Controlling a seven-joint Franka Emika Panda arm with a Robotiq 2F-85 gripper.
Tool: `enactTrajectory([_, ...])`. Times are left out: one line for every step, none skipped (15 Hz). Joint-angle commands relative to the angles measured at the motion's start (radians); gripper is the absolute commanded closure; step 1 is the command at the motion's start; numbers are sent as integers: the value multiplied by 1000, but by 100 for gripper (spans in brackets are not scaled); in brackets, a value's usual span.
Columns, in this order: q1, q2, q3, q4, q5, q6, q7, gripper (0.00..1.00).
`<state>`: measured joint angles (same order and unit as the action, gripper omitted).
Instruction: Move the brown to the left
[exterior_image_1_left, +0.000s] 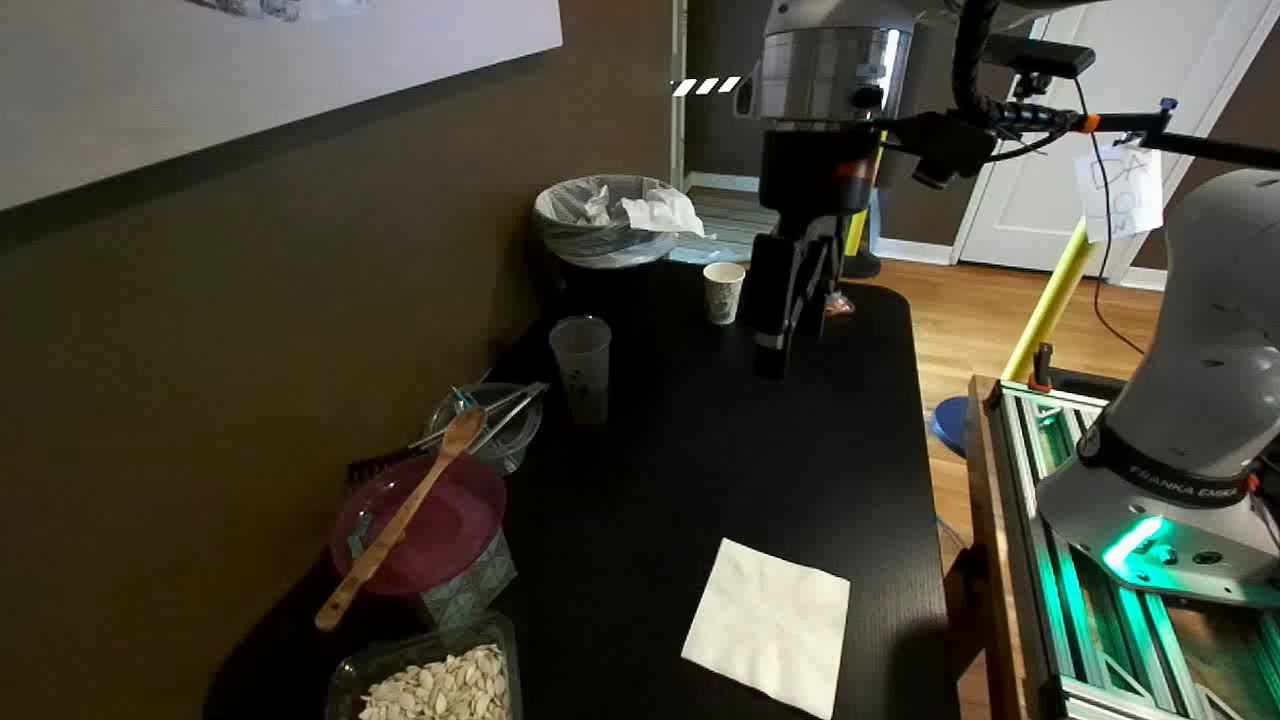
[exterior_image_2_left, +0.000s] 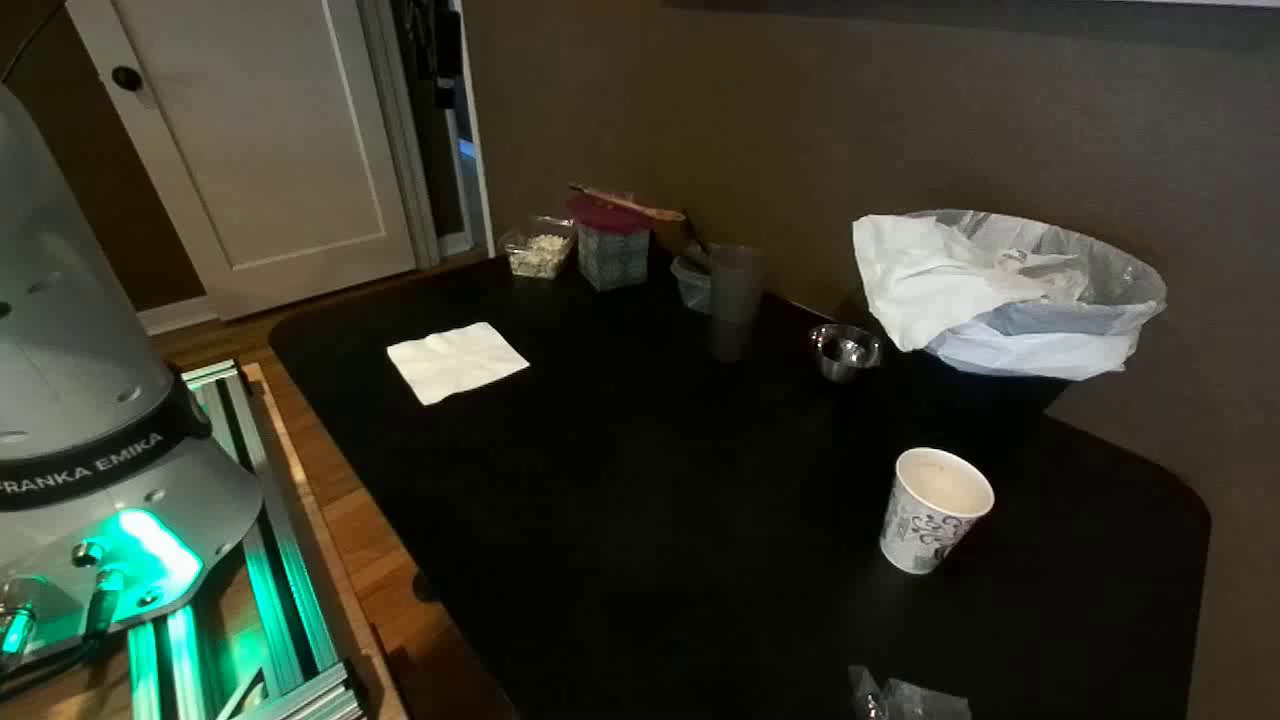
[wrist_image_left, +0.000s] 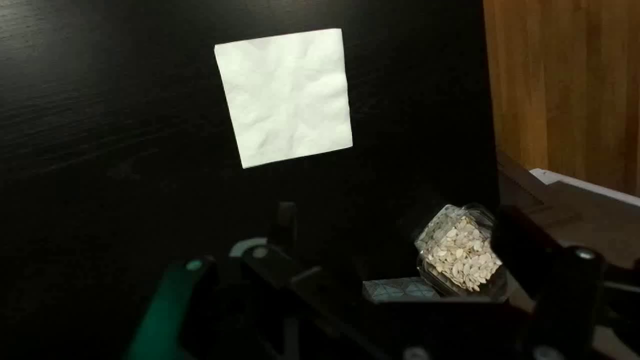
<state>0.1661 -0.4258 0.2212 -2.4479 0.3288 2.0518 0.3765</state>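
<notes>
The brown, a plain grey-brown semi-translucent tumbler cup (exterior_image_1_left: 583, 375), stands upright on the black table near the wall in an exterior view. It shows dimly in an exterior view (exterior_image_2_left: 735, 300) too, in front of a clear plastic bowl. It is out of the wrist view. My gripper (exterior_image_1_left: 795, 335) hangs over the table, apart from the cup and nearer the robot's side, beside a white paper cup (exterior_image_1_left: 723, 293). In the wrist view my gripper (wrist_image_left: 395, 215) has its fingers wide apart with nothing between them.
A white napkin (exterior_image_1_left: 770, 625) lies on the table. Along the wall are a clear bowl with sticks (exterior_image_1_left: 510, 440), a magenta plate (exterior_image_1_left: 455, 520) with a wooden spoon (exterior_image_1_left: 400, 525), a seed container (exterior_image_1_left: 435, 680), a metal bowl (exterior_image_2_left: 845, 352) and a lined bin (exterior_image_1_left: 610, 245).
</notes>
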Motion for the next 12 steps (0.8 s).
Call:
enactTrajectory([-1,0,0,1,0,-2,0,0])
enactTrajectory([-1,0,0,1,0,-2,0,0])
enactTrajectory([-1,0,0,1,0,-2,0,0])
enactTrajectory([-1,0,0,1,0,-2,0,0])
enactTrajectory([-1,0,0,1,0,-2,0,0])
enactTrajectory([-1,0,0,1,0,-2,0,0])
enactTrajectory([-16,36,-10,39,-10,3,-2,0])
enactTrajectory([-34,61,-16,66,-31,0,5,0])
enactTrajectory([-56,97,-39,104,-27,3,7,0])
enactTrajectory([-90,126,-50,133,-52,13,35,0])
enactTrajectory([-116,164,-68,172,-60,17,49,0])
enactTrajectory([-147,205,-80,207,-91,30,74,0])
